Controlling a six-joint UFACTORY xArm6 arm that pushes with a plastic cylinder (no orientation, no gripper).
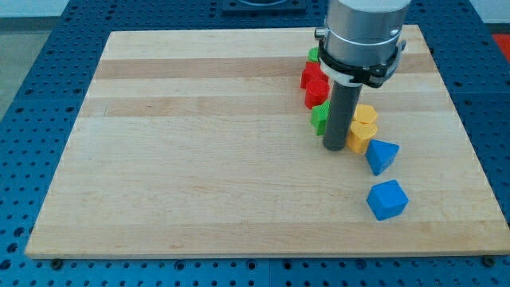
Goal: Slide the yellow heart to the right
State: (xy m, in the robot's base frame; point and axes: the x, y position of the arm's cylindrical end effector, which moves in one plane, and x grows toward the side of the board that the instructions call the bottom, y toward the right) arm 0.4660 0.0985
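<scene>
My tip (pixel 334 148) rests on the board just left of two yellow blocks. The lower yellow block (pixel 359 139) touches the rod's right side and looks like the heart, though its shape is partly hidden. The upper yellow block (pixel 365 114) sits right above it. A green block (pixel 320 118) is against the rod's left side, partly hidden.
Two red blocks (pixel 315 82) and a second green block (pixel 314 55) stand above the green one, partly under the arm. A blue triangular block (pixel 381 155) lies right below the yellow pair. A blue cube-like block (pixel 387 199) lies lower. The wooden board (pixel 199 143) ends near the view's right.
</scene>
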